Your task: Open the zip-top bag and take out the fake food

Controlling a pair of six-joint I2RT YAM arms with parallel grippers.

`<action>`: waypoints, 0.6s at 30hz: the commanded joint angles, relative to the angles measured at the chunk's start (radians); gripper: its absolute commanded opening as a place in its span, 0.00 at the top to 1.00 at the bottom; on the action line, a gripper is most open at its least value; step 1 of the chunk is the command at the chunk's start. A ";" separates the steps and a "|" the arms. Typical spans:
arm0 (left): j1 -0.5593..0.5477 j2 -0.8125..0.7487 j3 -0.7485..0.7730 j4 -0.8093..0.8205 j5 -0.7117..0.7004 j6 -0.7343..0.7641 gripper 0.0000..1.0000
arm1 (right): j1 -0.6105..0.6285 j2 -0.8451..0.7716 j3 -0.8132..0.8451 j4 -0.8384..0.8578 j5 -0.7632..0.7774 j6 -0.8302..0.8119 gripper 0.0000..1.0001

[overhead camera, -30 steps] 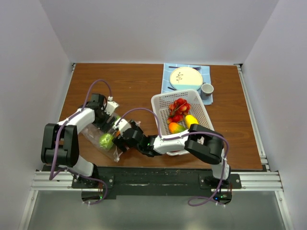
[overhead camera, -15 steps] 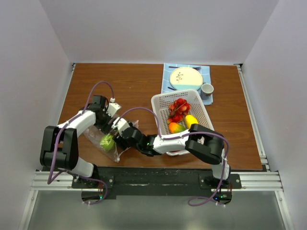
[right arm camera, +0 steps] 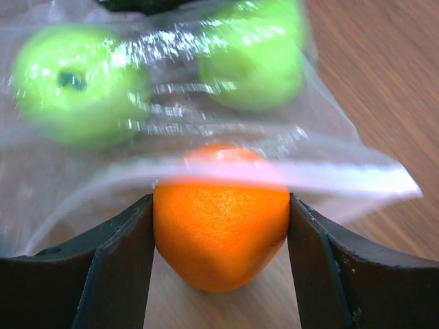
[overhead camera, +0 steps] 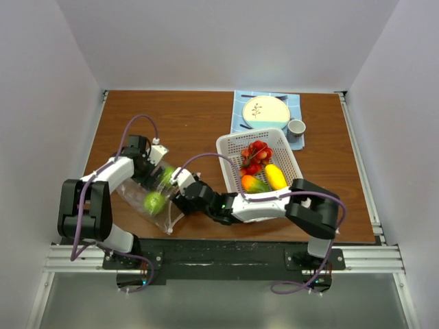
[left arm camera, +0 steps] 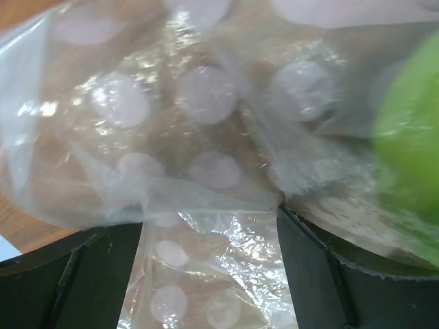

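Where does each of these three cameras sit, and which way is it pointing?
Top camera: fixed high behind the robot, looking down at the table; the left arm and right arm show whole, meeting at a clear bag.
Left wrist camera: rides the left arm, looking past its two black fingers at the bag's film; a green fruit at right.
Right wrist camera: rides the right arm, looking past its fingers, which flank an orange at the bag's edge.
Shared: all three see the bag and green fruit.

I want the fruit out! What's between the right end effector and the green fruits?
The orange. In the right wrist view it sits between the fingers of the right end effector, the zip-top bag's rim draped over its top, green fruits behind.
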 commanded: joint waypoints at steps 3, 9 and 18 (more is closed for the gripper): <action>0.092 0.094 -0.009 -0.029 -0.031 0.003 0.16 | 0.001 -0.245 -0.102 -0.064 0.008 0.028 1.00; 0.111 0.100 0.003 -0.043 -0.019 -0.003 0.16 | -0.034 -0.470 -0.158 -0.179 0.152 0.033 1.00; 0.111 0.003 0.115 -0.193 0.157 -0.058 0.15 | -0.287 -0.492 -0.122 -0.429 0.413 0.226 1.00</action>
